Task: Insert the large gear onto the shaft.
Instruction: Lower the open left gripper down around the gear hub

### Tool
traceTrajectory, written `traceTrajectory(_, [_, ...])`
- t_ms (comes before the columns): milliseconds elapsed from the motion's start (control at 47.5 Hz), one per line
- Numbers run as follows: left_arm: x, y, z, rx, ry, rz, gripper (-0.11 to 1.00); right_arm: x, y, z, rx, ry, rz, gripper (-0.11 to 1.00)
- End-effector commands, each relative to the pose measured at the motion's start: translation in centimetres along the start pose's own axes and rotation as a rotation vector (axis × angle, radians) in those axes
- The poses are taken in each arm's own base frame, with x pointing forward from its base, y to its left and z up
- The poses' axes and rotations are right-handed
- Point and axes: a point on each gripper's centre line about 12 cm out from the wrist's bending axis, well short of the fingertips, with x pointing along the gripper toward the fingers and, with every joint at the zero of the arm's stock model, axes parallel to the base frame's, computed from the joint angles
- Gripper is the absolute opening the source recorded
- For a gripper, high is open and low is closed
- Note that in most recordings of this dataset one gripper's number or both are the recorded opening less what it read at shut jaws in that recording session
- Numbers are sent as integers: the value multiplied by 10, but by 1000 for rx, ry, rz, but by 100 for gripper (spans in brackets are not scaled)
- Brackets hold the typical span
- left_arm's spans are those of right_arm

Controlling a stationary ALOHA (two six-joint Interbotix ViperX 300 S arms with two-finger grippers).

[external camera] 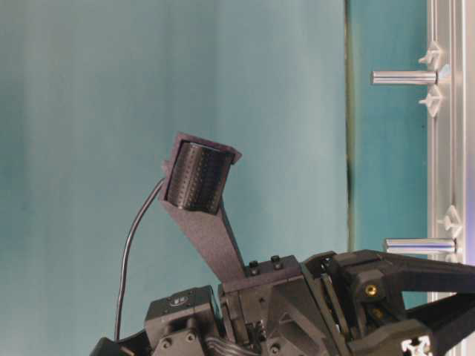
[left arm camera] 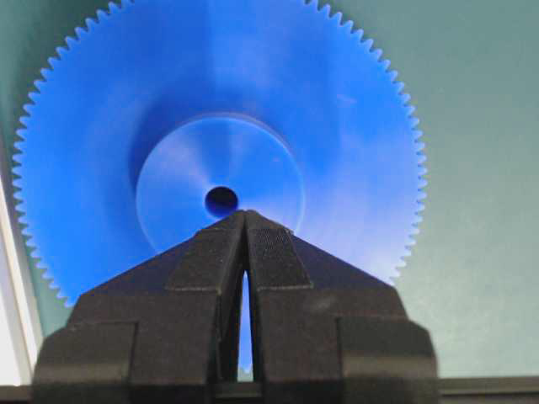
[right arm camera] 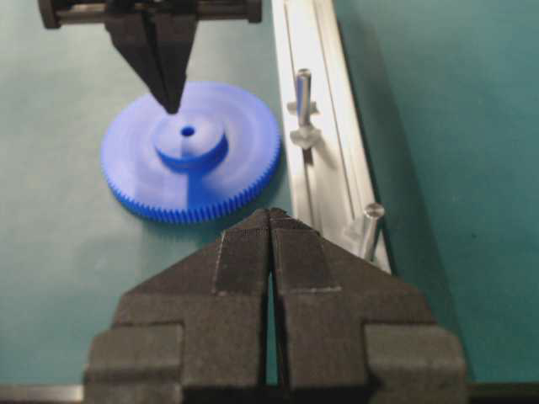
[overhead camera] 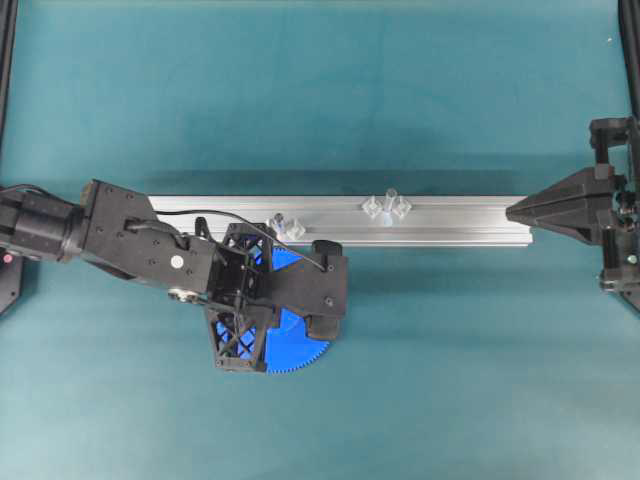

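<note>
Right now the left gripper (right arm camera: pixel 171 99) hangs with its jaws pressed together and empty, its tips just over the raised hub of the large gear (right arm camera: pixel 192 151), beside the small centre hole. The gear lies flat on the green table (overhead camera: pixel 450 350), close to the near edge of the aluminium rail (overhead camera: pixel 470 222), toward the rail's left end. The shaft (overhead camera: pixel 389 198) stands further along the rail, near its middle, between two clear diamond pieces; the other metal shaft is the one closest to the gear, so it must not be confused with the target. The right gripper (overhead camera: pixel 522 211) rests closed at the right end of the rail, holding nothing.

I think the grasp is the step in hand. To do it well, the jaws should first open, then take the gear by the hub or the rim so that the hole stays free and the disc stays level, ready to be lowered straight over the peg.
</note>
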Motion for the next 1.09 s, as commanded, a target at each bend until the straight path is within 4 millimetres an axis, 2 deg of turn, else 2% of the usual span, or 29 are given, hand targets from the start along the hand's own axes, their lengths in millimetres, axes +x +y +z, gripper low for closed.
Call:
traceTrajectory(0, [-9, -2, 8, 8, -31, -2, 1, 0, 0, 6, 11, -17, 0, 0])
traceTrajectory(505, [-6, 8, 9, -3, -27, 12, 1, 0, 0, 6, 13, -17, 0, 0])
traceTrajectory(968, [-4, 8, 15, 31, -70, 10, 1, 0, 0, 3, 15, -14, -2, 0])
traceTrajectory(1073, [-5, 8, 16, 33, -76, 9, 6, 0, 0, 3, 14, -14, -1, 0])
